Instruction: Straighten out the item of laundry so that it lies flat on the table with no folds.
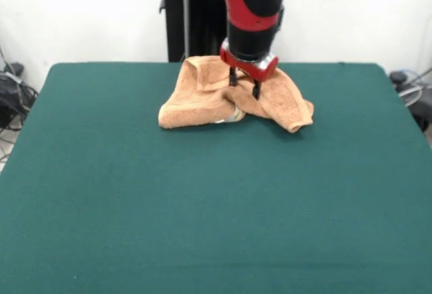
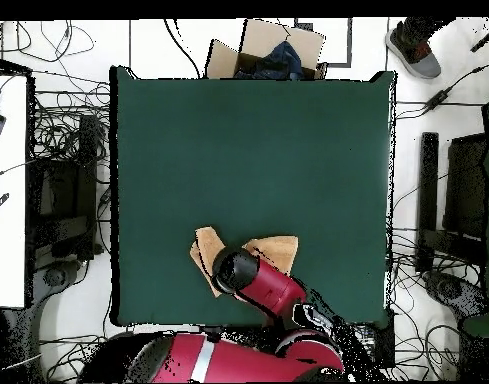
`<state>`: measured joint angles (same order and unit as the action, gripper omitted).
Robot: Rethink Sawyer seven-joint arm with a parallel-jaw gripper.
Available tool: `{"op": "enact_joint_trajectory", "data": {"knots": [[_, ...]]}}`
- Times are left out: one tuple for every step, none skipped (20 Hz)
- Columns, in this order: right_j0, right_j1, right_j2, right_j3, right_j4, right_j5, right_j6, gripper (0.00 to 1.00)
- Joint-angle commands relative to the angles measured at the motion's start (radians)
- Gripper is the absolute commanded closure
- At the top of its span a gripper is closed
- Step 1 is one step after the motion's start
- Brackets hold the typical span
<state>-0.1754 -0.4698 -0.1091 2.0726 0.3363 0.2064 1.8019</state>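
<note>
The item of laundry, a peach-orange towel (image 1: 202, 105), lies crumpled on the green table (image 1: 202, 206) near its far edge, with folds heaped up and one flap drooping to the right. A pale patch shows at its front fold. My gripper (image 1: 244, 85) hangs over the towel's middle, its two dark fingers (image 1: 233, 77) spread apart and open, tips at the cloth's top surface. In the overhead view the arm's head covers the gripper, and only two parts of the towel (image 2: 275, 250) show on either side of it, close to the table's (image 2: 248, 150) edge by the robot's base.
A cardboard box (image 2: 268, 55) stands beyond the table's far edge in the overhead view, with a shoe (image 2: 415, 48) to its right. Cables and black equipment (image 2: 458, 190) line both sides. A white bench (image 2: 6, 190) runs along the left.
</note>
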Motion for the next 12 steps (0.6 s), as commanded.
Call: {"op": "enact_joint_trajectory", "data": {"knots": [[-0.11, -0.036, 0.115, 0.018, -0.454, -0.343, -0.139, 0.0], [-0.106, -0.028, 0.116, 0.012, -0.465, -0.359, -0.115, 0.0], [-0.097, -0.022, 0.111, 0.001, -0.481, -0.358, -0.091, 0.0], [-0.085, -0.003, 0.105, -0.017, -0.491, -0.357, -0.057, 0.0], [-0.077, 0.009, 0.102, -0.034, -0.509, -0.356, -0.032, 0.0], [-0.054, 0.022, 0.086, -0.054, -0.521, -0.361, -0.004, 0.0], [-0.038, 0.024, 0.074, -0.063, -0.524, -0.353, 0.015, 0.0], [-0.012, 0.026, 0.055, -0.073, -0.524, -0.344, 0.037, 0.0], [-0.007, 0.025, 0.053, -0.077, -0.533, -0.342, 0.053, 0.0], [-0.003, 0.024, 0.05, -0.077, -0.53, -0.341, 0.067, 0.0], [0.001, 0.02, 0.046, -0.078, -0.534, -0.34, 0.076, 0.0], [-0.003, 0.004, 0.049, -0.07, -0.532, -0.33, 0.084, 0.0]]}}
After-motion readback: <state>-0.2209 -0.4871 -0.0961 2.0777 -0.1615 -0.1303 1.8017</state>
